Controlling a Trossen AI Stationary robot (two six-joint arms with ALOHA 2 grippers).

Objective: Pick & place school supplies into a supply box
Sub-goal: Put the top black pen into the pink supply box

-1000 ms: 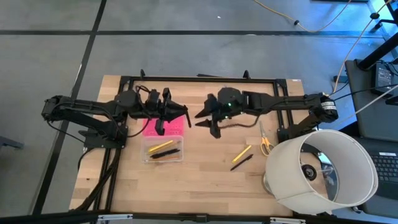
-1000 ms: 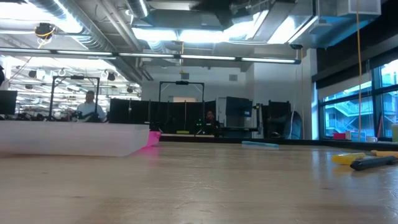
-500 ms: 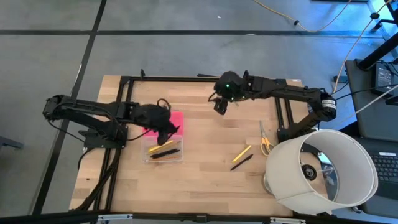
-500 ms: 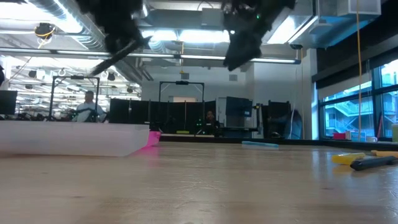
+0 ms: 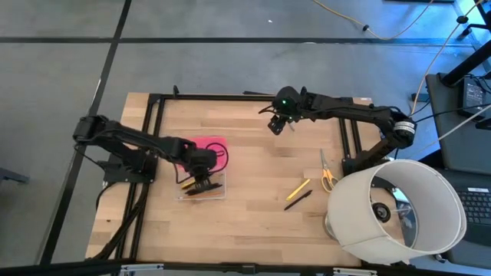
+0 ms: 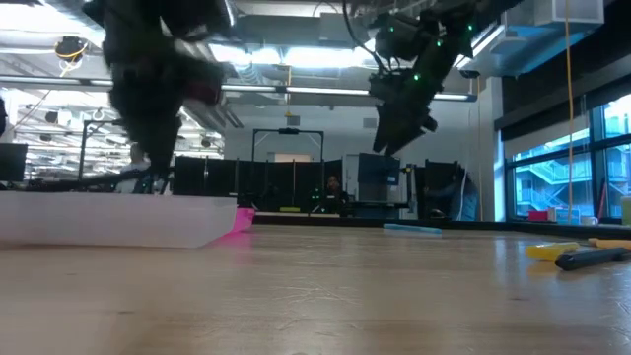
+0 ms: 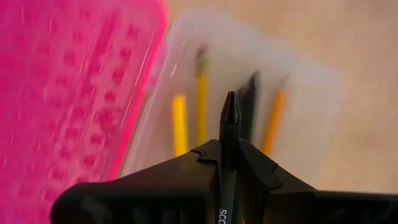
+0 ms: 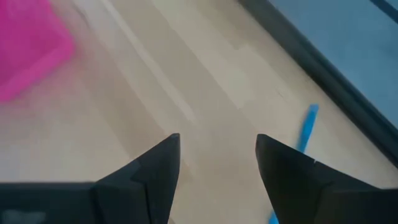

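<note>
I see even, bright overhead light on the table [image 5: 253, 207], with soft shadows. Ceiling strips [image 6: 296, 54] glare low. The left arm [image 6: 148, 89] smears; both wrist views blur.

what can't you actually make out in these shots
- High view: the left gripper covers part of the supply box, so its contents cannot be counted.
- Left wrist view: the black pen runs off the picture's edge; box contents are blurred.
- Low view: the left arm is motion-blurred.
</note>
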